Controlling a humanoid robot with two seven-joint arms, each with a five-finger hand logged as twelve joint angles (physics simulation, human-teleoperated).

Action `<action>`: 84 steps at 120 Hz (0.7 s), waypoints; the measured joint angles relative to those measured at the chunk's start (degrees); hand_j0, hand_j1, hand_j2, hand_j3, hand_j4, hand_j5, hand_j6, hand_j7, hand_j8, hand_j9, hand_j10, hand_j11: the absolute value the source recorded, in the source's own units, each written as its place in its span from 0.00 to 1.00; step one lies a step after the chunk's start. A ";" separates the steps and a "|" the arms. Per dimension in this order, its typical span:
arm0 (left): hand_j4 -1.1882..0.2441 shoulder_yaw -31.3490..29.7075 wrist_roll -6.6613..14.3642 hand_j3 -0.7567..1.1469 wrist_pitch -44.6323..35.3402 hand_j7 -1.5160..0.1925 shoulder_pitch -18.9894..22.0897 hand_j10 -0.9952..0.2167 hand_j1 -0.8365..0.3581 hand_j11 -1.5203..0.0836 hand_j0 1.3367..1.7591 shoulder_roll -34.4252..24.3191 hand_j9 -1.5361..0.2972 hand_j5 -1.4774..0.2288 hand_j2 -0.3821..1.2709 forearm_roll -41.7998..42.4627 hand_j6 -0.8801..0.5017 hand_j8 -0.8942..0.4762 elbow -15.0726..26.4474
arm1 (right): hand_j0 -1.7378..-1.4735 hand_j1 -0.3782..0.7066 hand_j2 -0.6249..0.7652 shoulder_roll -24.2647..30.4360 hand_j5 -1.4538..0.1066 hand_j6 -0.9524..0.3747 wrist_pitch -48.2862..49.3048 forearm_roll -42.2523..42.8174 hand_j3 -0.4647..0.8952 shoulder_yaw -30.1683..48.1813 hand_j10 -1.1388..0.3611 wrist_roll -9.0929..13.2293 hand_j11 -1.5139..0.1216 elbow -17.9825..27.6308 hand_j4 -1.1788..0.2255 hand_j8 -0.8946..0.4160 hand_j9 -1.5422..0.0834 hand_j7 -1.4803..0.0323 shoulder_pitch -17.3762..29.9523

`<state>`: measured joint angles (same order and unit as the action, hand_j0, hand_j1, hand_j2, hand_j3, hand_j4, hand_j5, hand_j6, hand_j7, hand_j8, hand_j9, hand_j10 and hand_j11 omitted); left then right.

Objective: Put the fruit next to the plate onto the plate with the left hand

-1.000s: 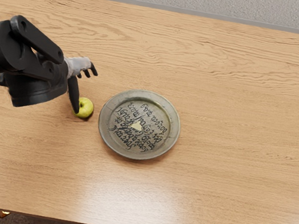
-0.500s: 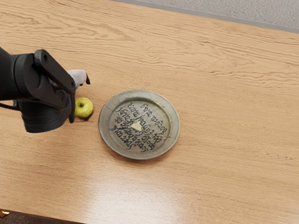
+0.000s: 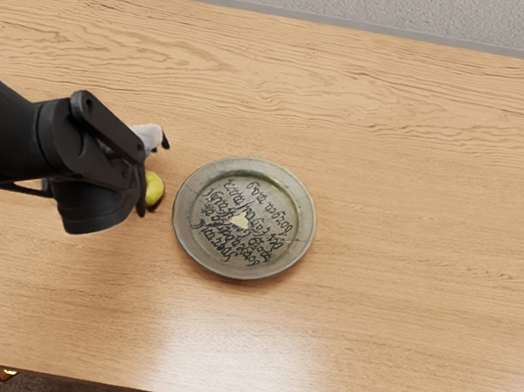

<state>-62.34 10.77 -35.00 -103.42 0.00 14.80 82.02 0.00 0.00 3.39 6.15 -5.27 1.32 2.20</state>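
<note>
Fruit [image 3: 154, 189] sits on the table [image 3: 406, 130] just left of the plate [image 3: 304, 230], half hidden under the left hand [image 3: 147, 138]. The wrist blocks the view, so I cannot tell whether the hand is open or closed. Risk: an off-centre grip could roll the fruit away from the plate or knock it into the rim.

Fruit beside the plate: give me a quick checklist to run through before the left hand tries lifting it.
1. Fruit lies on the table, just left of the plate and not on it: ok.
2. Left hand is at the fruit and covers most of it: ok.
3. Secure grip on the fruit: cannot tell, the hand hides the contact.
4. Plate sits flat on the table, close on the fruit's right: ok.
5. Right arm out of the path: ok, it is not in view.
</note>
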 joint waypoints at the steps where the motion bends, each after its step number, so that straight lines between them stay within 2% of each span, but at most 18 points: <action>1: 0.66 0.06 0.00 0.40 0.00 0.70 0.03 0.62 0.74 0.75 0.76 0.00 0.66 0.68 0.26 -0.01 0.46 0.47 -0.08 | 0.30 0.07 0.44 0.00 0.90 0.69 0.00 0.00 0.34 0.00 0.73 0.00 0.90 0.00 0.81 0.65 0.92 0.95 0.00; 47: 0.66 1.21 0.04 0.40 0.00 0.70 2.00 0.62 0.74 0.75 0.76 0.00 0.66 0.68 0.26 -0.15 0.46 0.47 -1.30 | 0.30 0.07 0.44 0.00 0.90 0.69 0.01 -0.02 0.34 0.00 0.73 0.00 0.90 0.00 0.81 0.65 0.92 0.95 0.00; 57: 0.64 1.38 0.03 0.40 0.00 0.68 2.00 0.59 0.71 0.72 0.76 0.00 0.64 0.66 0.26 -0.18 0.44 0.45 -1.27 | 0.30 0.07 0.44 0.00 0.90 0.69 0.00 -0.03 0.34 0.00 0.73 0.00 0.90 0.00 0.81 0.65 0.92 0.95 0.00; 76: 0.55 1.49 -0.03 0.40 0.01 0.59 2.07 0.49 0.59 0.62 0.76 0.00 0.56 0.56 0.29 -0.24 0.35 0.37 -0.98 | 0.30 0.07 0.44 0.00 0.90 0.69 0.01 -0.01 0.34 0.00 0.73 0.00 0.90 0.00 0.81 0.65 0.92 0.95 0.00; 78: 0.54 1.50 -0.05 0.40 0.00 0.59 2.08 0.48 0.58 0.61 0.76 0.00 0.54 0.55 0.29 -0.31 0.35 0.39 -0.86 | 0.30 0.07 0.44 0.00 0.90 0.69 0.01 -0.01 0.34 0.00 0.73 0.00 0.90 0.00 0.81 0.65 0.92 0.95 0.00; 84: 0.51 1.52 -0.24 0.40 -0.12 0.44 2.39 0.46 0.55 0.60 0.76 0.00 0.40 0.55 0.29 -0.88 0.49 0.52 -0.51 | 0.30 0.07 0.44 0.00 0.90 0.69 0.01 -0.01 0.34 0.00 0.73 0.00 0.90 0.00 0.81 0.65 0.92 0.95 0.00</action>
<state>-60.82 10.53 -35.12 -101.03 0.00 13.91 81.51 0.00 0.01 3.39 6.15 -5.27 1.32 2.20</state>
